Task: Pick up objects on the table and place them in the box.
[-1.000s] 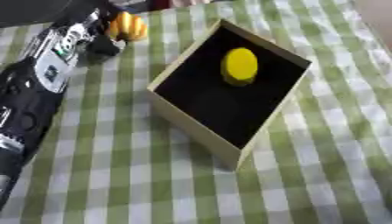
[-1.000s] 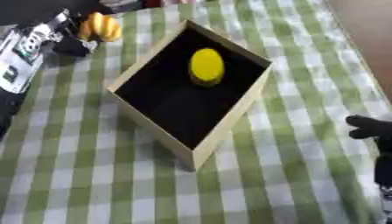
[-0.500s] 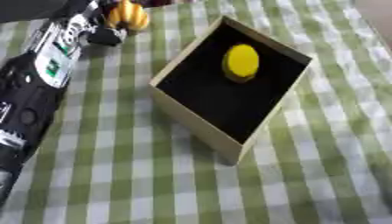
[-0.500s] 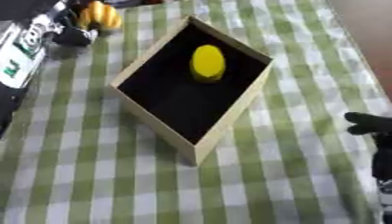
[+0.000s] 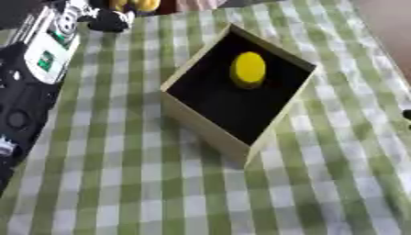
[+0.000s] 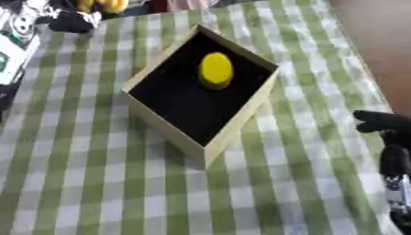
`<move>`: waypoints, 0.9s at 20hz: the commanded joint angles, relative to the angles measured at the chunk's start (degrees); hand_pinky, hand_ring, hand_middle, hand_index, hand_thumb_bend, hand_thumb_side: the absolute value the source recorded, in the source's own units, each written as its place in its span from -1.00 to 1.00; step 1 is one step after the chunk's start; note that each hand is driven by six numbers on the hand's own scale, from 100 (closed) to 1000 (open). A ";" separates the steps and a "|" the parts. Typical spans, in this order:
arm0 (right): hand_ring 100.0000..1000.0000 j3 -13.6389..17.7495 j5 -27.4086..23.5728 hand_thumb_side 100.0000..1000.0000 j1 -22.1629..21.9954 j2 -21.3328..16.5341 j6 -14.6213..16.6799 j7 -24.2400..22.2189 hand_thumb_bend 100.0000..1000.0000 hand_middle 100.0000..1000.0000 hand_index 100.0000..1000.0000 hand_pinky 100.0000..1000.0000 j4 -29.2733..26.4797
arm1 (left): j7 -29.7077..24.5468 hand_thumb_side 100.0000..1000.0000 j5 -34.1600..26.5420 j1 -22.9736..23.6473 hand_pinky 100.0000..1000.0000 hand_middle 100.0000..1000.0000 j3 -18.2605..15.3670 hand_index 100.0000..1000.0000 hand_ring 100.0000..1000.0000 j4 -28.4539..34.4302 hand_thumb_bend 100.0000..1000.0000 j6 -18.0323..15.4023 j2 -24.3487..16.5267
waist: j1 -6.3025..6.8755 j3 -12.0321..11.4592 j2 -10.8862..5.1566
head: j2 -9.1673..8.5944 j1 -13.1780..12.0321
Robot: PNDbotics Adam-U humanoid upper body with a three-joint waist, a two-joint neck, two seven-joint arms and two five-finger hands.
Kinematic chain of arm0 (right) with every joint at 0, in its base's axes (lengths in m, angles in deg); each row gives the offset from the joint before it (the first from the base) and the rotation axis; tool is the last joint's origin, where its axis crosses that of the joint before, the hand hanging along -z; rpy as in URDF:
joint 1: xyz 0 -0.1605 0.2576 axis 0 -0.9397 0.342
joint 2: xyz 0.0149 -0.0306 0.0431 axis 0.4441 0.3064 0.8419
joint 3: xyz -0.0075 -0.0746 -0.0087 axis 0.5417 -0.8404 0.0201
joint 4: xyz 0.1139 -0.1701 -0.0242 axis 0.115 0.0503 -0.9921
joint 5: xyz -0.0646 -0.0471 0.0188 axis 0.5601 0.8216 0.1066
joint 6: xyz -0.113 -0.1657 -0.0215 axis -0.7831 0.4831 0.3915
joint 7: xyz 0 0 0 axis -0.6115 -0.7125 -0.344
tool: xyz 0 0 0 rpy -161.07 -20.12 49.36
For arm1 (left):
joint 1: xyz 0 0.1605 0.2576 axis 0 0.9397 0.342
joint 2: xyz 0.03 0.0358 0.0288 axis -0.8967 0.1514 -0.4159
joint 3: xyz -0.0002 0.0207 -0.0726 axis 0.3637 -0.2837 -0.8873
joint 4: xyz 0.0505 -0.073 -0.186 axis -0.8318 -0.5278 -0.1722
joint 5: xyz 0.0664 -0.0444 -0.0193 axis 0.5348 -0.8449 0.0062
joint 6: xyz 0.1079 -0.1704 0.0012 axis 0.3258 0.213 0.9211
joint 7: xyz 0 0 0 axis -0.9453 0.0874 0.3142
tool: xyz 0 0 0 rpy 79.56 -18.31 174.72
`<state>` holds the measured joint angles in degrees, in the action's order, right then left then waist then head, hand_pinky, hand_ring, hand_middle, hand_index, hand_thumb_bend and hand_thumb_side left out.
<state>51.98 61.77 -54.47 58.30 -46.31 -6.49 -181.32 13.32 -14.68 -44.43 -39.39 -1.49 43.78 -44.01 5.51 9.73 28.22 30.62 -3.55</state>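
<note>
A tan box (image 5: 207, 125) with a black inside stands turned at an angle in the middle of the green checked table (image 5: 160, 193). A yellow round object (image 5: 248, 69) lies in its far corner. At the top left my left hand (image 5: 108, 20) is against a yellow-orange object (image 5: 135, 4), which is cut off by the top edge; dark fingers curl at its near side. My black and white left arm (image 5: 36, 69) runs down the left side. In the right eye view my right hand (image 6: 384, 123) rests at the right edge, fingers relaxed and holding nothing.
The table's right edge (image 6: 353, 59) runs beside brown floor. Checked cloth lies bare in front of the box and to its right. Dark shapes sit beyond the far edge of the table at the top.
My left hand and the yellow-orange object have risen together, toward the top edge. The box, the yellow object in it and my right hand have stayed put.
</note>
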 commanded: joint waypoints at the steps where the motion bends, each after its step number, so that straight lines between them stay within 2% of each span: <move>1: 0.51 0.69 -0.80 0.03 -0.25 -1.48 0.15 0.49 -1.00 0.10 0.49 0.74 -0.63 | -2.15 -0.72 -3.37 0.87 0.21 -0.02 2.61 0.20 0.09 9.27 -1.00 -1.07 -2.33 | -0.38 -0.25 -2.22 | 0.80 0.74; 7: 0.51 1.66 -1.34 0.02 -0.76 -2.51 1.42 1.74 -1.00 0.11 0.49 0.74 -0.63 | -7.79 -0.74 -9.35 9.30 0.19 -0.03 9.60 0.20 0.06 34.53 -1.00 0.64 -3.73 | -1.09 -1.67 -3.46 | 2.34 1.90; 10: 0.51 2.20 -1.43 0.02 -1.07 -2.76 1.88 2.40 -1.00 0.11 0.49 0.74 -0.63 | -9.96 -0.74 -9.68 13.36 0.16 -0.06 11.70 0.20 0.03 44.45 -1.00 1.46 -2.03 | -1.50 -2.84 -3.92 | 3.16 2.83; 13: 0.51 2.50 -1.54 0.02 -1.05 -2.83 1.81 2.85 -1.00 0.11 0.49 0.74 -0.63 | -11.94 -0.67 -9.19 16.10 0.13 -0.09 13.05 0.20 -0.01 48.34 -1.00 2.26 1.42 | -1.65 -3.74 -4.17 | 3.84 3.29; 18: 0.51 2.51 -1.60 0.02 -1.10 -2.68 1.51 2.77 -1.00 0.11 0.49 0.74 -0.63 | -12.78 -0.72 -4.75 18.28 0.14 -0.08 14.87 0.21 0.01 48.49 -1.00 0.99 4.43 | -1.49 -4.22 -4.29 | 4.26 3.29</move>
<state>54.08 60.39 -55.63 56.81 -44.72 -3.86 -181.32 0.73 -20.61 -25.59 -24.72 45.89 45.21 -39.81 4.21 5.49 25.46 34.73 -0.38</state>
